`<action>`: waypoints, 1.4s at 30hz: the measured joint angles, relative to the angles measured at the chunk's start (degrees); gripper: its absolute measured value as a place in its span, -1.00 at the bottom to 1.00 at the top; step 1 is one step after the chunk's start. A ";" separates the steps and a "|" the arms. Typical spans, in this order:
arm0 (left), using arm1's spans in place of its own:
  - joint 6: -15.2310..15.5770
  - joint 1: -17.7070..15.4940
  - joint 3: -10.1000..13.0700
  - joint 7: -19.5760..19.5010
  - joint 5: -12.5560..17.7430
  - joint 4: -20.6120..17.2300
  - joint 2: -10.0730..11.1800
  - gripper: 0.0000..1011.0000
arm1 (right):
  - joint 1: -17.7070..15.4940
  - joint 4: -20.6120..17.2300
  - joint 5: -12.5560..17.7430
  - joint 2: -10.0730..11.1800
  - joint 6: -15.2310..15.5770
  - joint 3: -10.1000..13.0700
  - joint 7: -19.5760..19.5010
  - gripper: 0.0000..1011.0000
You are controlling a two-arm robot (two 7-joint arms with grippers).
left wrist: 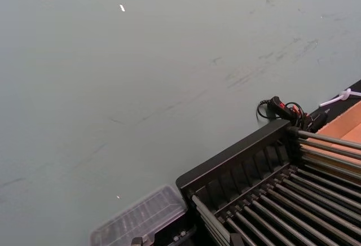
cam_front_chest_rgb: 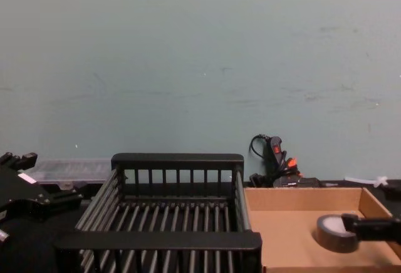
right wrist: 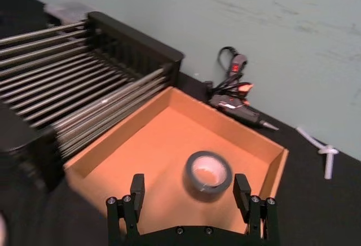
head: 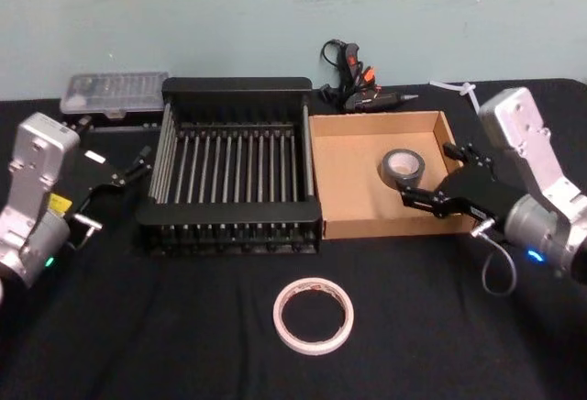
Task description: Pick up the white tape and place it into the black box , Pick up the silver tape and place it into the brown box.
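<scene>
Nearest the head camera, the white tape [head: 313, 315] lies flat on the black counter [head: 183, 327], in front of both boxes and well apart from either pincer. It is not yet in the black box [head: 234, 90], whose slatted floor holds nothing.

Over in the brown box [head: 347, 226], the silver tape [head: 402, 168] sits on the cardboard floor near the right wall. The right pincer [head: 437, 172] hovers at that wall, fingers spread wide with the roll between them but not gripped. That half of the task looks done, so a clean straight lift clear of the cardboard wall seems the best move.

The left pincer [head: 138, 163] sits beside the crate's left rim; it is wide apart.

Behind the boxes lie a glue gun [head: 362, 88], a clear plastic case [head: 115, 93] and a white zip tie [head: 457, 89], none in the way. For the white ring, the crate's tall front rim is the likely obstacle.
</scene>
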 joint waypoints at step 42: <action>0.00 0.00 0.00 0.00 0.00 0.00 0.00 0.98 | -2.85 -13.39 4.74 8.64 16.77 -11.65 5.57 0.98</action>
